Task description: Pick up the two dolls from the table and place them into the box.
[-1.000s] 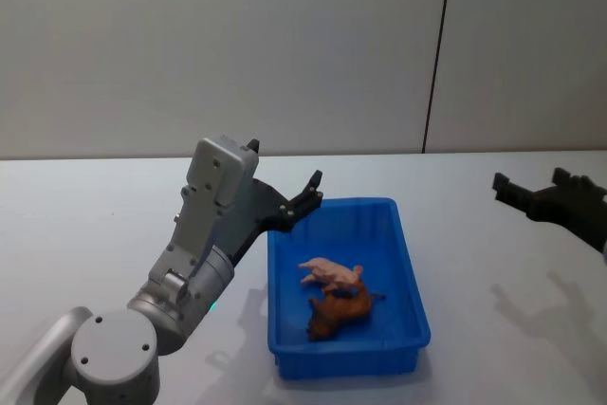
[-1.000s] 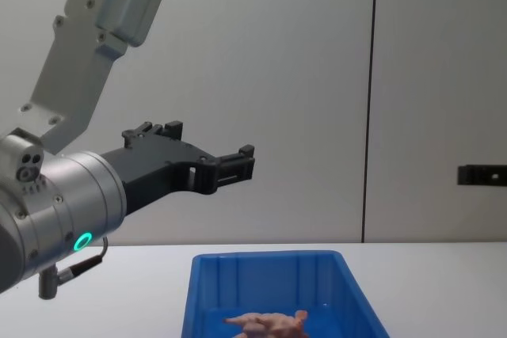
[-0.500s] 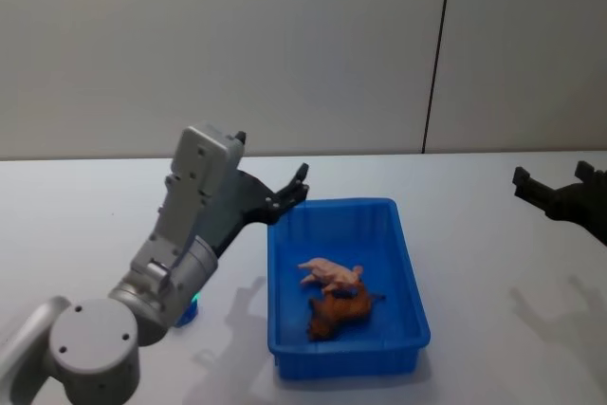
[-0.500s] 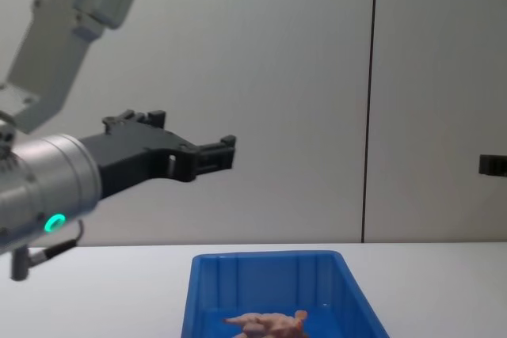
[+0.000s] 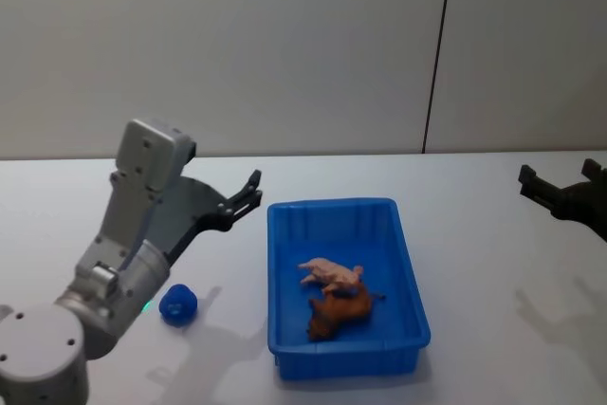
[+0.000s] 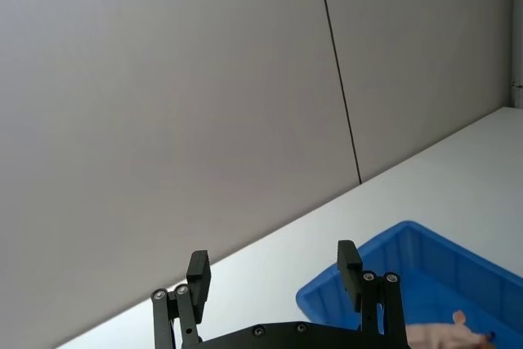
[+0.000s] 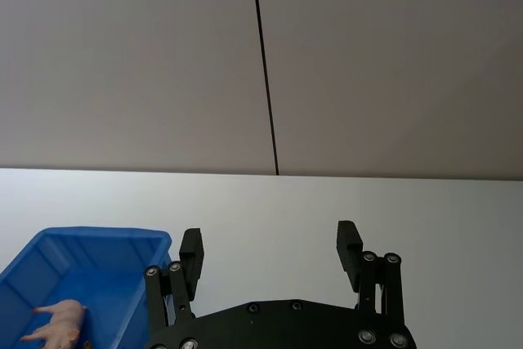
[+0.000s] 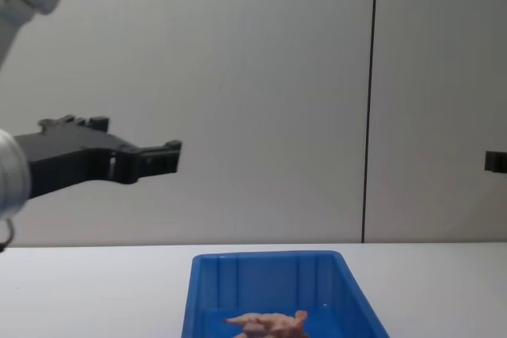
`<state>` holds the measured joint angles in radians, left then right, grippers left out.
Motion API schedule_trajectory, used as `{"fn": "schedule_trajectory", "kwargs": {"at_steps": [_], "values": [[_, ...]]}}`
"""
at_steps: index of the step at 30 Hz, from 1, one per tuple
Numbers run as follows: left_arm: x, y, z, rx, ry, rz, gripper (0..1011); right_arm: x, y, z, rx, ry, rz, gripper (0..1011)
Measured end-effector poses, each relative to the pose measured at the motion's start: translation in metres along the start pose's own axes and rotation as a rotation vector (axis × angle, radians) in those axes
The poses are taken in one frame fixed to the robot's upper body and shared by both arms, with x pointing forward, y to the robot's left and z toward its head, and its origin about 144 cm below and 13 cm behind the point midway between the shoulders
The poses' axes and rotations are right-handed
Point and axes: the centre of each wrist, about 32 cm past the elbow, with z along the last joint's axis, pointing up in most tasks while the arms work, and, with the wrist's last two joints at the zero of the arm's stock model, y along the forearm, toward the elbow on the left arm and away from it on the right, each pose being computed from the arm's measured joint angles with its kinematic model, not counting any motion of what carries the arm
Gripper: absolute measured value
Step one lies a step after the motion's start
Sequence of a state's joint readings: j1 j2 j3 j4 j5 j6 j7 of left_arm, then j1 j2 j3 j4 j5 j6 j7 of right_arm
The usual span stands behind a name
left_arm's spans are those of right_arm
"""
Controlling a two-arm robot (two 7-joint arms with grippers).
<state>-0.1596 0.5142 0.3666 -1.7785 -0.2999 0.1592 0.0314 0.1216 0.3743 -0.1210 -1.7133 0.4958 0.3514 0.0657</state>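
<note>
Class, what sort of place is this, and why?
Likely a robot test lab: bare white table, plain wall panels, box holding tan doll and brown doll, left gripper and right gripper open.

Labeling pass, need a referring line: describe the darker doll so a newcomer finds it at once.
Find the bright blue bin in the middle of the white table. On its floor, close together, lie the reddish-brown doll and the pale pink doll. The one you want is nearer the robot's end of the bin and clearly darker than its pink neighbour.
</note>
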Motion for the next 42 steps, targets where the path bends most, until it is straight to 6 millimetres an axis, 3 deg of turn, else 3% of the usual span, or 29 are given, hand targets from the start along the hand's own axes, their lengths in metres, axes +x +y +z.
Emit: {"fn": "schedule_trajectory", "kwargs": {"at_steps": [16,42], "values": [[0.004,0.036,-0.006,0.197,0.105,-0.025,999,0.000,-0.001,0.000,0.006,-0.003,-0.004,1001],[0.010,0.044,-0.027,0.417,0.156,-0.068,999,0.000,-0.002,-0.001,0.008,-0.003,-0.004,1001]]}}
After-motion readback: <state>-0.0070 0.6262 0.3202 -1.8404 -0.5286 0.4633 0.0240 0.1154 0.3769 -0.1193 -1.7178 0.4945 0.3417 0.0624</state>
